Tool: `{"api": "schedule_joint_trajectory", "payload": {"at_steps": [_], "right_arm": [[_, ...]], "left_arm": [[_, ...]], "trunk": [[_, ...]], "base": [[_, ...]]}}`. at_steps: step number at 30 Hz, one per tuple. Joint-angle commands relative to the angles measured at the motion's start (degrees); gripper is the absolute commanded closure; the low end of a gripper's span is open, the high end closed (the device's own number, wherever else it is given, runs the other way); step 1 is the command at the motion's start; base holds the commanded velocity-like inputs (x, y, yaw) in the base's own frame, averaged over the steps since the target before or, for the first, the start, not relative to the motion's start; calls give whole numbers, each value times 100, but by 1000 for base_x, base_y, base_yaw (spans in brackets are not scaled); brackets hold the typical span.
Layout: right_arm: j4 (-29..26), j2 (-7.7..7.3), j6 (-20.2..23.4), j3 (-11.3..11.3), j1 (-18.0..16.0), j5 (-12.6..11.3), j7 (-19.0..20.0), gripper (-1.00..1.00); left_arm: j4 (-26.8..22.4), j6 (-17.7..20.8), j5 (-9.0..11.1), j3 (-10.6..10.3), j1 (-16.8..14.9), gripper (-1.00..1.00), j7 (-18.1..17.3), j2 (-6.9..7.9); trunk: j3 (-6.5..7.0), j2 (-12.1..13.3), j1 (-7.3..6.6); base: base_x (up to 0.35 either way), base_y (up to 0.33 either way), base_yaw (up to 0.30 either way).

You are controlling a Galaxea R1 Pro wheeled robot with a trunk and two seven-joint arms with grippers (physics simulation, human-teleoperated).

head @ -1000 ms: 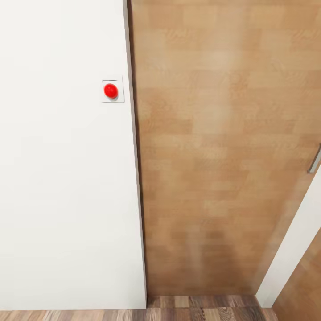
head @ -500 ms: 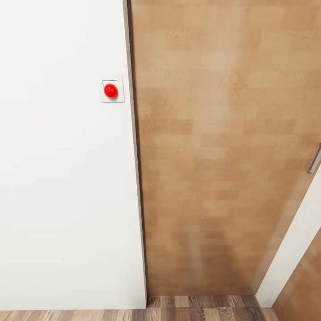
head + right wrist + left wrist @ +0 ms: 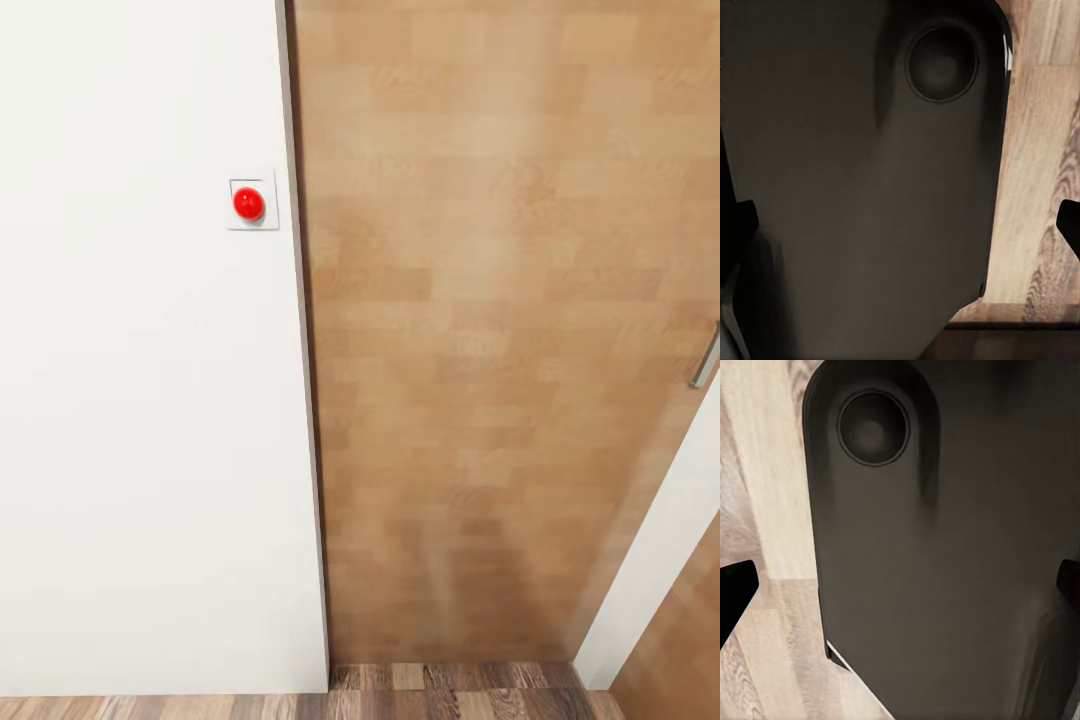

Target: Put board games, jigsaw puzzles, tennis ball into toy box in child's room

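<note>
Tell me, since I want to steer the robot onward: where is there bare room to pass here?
Little ahead. The white wall with its red button borders the wooden door, which fills the way. Only a narrow strip of plank floor lies bare below the door; at the right a white frame crowds it.

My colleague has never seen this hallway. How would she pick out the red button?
Find the white wall left of the wooden door. Near the door's edge sits a small white square plate holding the red button, the single bright spot on that plain wall.

No readable text — anywhere.
</note>
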Motion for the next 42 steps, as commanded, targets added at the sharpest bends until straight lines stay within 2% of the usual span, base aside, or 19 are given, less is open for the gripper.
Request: {"api": "schedule_joint_trajectory", "payload": {"at_steps": [1,11,25,42], "right_arm": [[0,1,-10,1,-1,6,-2,-100],[0,77,-26,20,-1,29,-1,-100],[0,88,-679,19,-1,27,-4,-100],[0,106,-691,17,-1,-20,-4,-100]], "left_arm": [[-2,-3,0,0,-1,-100,0,-1],[-2,-3,-1,-8,-1,-100,0,-2],[-2,-3,5,15,-1,-100,0,-7],[-2,-3,3,-23,-1,-100,0,-8]], "trunk": [[-4,-2,0],[-8,-2,0],[-11,-2,0],[-11,-2,0]], "base": [[0,0,0],[0,0,64],[0,0,271],[0,0,283]]}}
